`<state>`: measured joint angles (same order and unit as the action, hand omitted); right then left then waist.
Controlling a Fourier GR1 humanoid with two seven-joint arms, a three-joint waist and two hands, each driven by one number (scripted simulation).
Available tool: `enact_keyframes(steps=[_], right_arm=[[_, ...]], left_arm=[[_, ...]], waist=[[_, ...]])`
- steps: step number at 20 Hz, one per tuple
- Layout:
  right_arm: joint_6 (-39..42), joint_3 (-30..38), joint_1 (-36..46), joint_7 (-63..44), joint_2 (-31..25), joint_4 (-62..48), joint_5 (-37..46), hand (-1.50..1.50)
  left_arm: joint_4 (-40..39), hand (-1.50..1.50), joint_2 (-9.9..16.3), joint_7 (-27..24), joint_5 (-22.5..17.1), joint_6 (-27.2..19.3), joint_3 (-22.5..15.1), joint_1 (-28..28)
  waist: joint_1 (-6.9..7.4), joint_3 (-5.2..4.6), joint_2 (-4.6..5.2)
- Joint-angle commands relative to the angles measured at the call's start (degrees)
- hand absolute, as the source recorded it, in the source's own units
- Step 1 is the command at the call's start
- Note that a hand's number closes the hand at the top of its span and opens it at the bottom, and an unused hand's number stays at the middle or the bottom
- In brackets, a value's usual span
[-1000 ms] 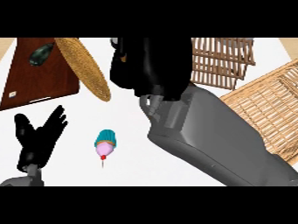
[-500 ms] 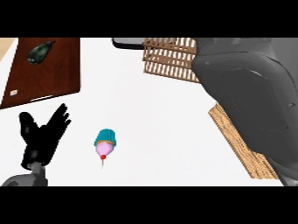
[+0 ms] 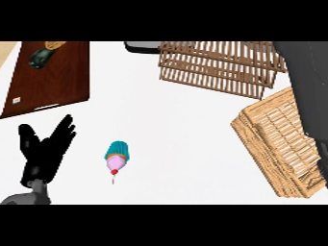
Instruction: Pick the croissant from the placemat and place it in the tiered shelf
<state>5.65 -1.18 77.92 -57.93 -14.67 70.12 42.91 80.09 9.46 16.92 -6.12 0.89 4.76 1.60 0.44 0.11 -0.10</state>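
The dark brown board (image 3: 53, 81) lies at the upper left with a dark green object (image 3: 43, 55) on its far end. No croissant shows anywhere. The wooden slatted tiered shelf (image 3: 220, 65) stands at the top centre-right. My right forearm (image 3: 315, 91) fills the right edge as a large grey mass running up past the shelf; its hand is hidden from view. My left hand (image 3: 45, 151) rests open at the lower left, fingers up, holding nothing.
A cupcake (image 3: 117, 157) with a teal wrapper and pink icing lies on its side on the white counter (image 3: 181, 125), right of my left hand. A woven wicker basket (image 3: 280, 144) sits at the right, partly behind my right arm. A dark rimmed object (image 3: 141, 46) peeks in at the top.
My right arm has swung from the middle to the right edge. The golden placemat seen beside the dark brown board a second ago now shows only its edge. The left hand has stayed put.
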Motion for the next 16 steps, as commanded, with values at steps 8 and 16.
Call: enact_keyframes(steps=[8,16], right_arm=[[-0.1,4.3,3.6,15.6,-5.9,-20.6,-0.1,1.50],[-9.0,3.7,2.5,20.8,-3.2,-29.9,4.1,1.50]], left_arm=[[-1.7,0.00,-0.4,0.9,-0.3,0.4,0.4,1.4],[-0.3,0.00,0.0,2.1,0.9,-0.1,0.1,1.9]], waist=[[0.87,-0.16,0.53],[0.89,-0.14,0.44]])
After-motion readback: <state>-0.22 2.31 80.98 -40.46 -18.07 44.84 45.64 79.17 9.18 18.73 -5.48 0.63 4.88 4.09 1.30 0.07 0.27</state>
